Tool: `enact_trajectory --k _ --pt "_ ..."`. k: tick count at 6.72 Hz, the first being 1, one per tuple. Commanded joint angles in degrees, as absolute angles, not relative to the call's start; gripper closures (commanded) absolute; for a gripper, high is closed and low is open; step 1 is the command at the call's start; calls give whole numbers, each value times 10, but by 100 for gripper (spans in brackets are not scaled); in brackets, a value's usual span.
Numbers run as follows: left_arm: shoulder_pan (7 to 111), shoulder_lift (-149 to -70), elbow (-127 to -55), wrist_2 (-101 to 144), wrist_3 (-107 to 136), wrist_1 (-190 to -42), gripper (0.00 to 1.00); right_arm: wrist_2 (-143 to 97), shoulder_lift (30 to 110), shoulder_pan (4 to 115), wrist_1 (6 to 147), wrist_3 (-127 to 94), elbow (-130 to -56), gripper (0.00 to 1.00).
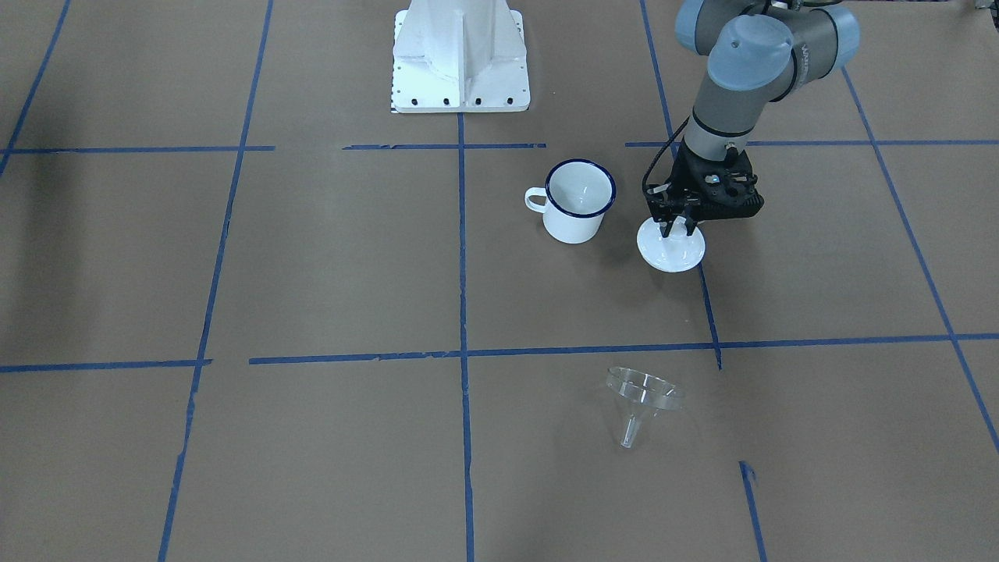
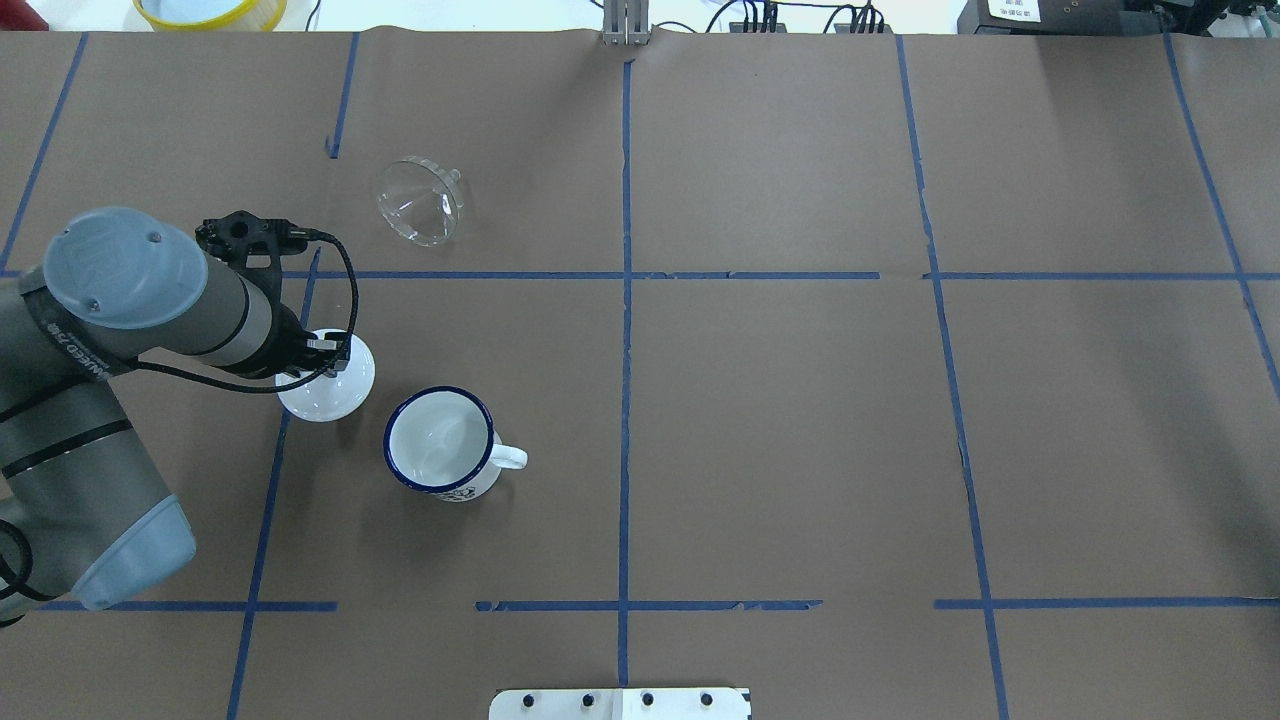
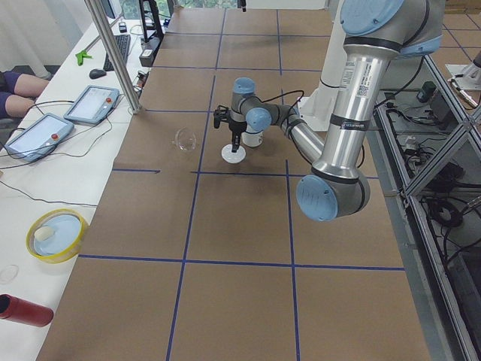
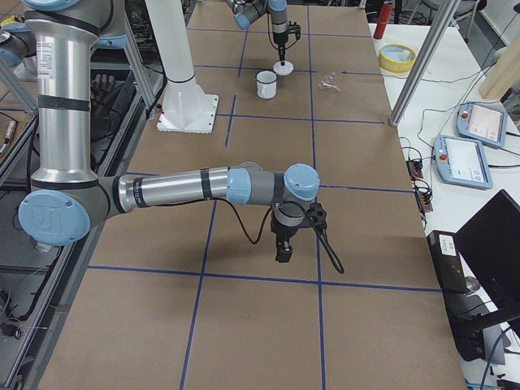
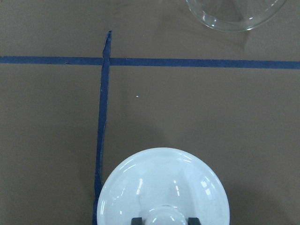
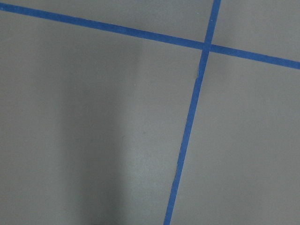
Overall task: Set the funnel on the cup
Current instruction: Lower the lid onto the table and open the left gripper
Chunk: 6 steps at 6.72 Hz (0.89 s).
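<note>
1 funnel (image 2: 420, 200), 1 cup (image 2: 440, 455), 1 lid (image 2: 330, 402). L gripper (image 1: 677, 228) vertical, pinching lid knob; R gripper (image 4: 283, 250) points down, open/closed can't tell.

A wide table covered in brown paper (image 2: 800, 450) carries a grid of blue tape lines (image 2: 625, 400). Along its far edge runs a white bench (image 3: 83, 162).
</note>
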State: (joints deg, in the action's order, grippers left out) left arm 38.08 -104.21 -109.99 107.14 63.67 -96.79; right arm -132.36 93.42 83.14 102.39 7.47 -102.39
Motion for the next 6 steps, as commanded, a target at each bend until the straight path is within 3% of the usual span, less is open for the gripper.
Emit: enact_trajectory --k 1,2,3,4,5,6 --pt "380 -1041 -1072 1071 635 -1006 100 -1324 934 831 1024 75 -1023 0" --pt "379 -1040 -1071 1072 635 -1006 100 -1324 934 831 1024 75 -1023 0" --pt "379 -1036 -1071 1071 635 -1007 85 -1324 934 831 1025 75 -1024 0" --pt "378 -1032 -1071 1071 634 -1009 21 -1324 934 831 1024 75 -1023 0" --pt "378 -1034 -1073 1072 628 -1008 0 -1324 934 831 1024 75 -1024 0" --pt "378 -1038 -1075 1073 627 -1004 0 -1324 934 831 1024 75 -1023 0"
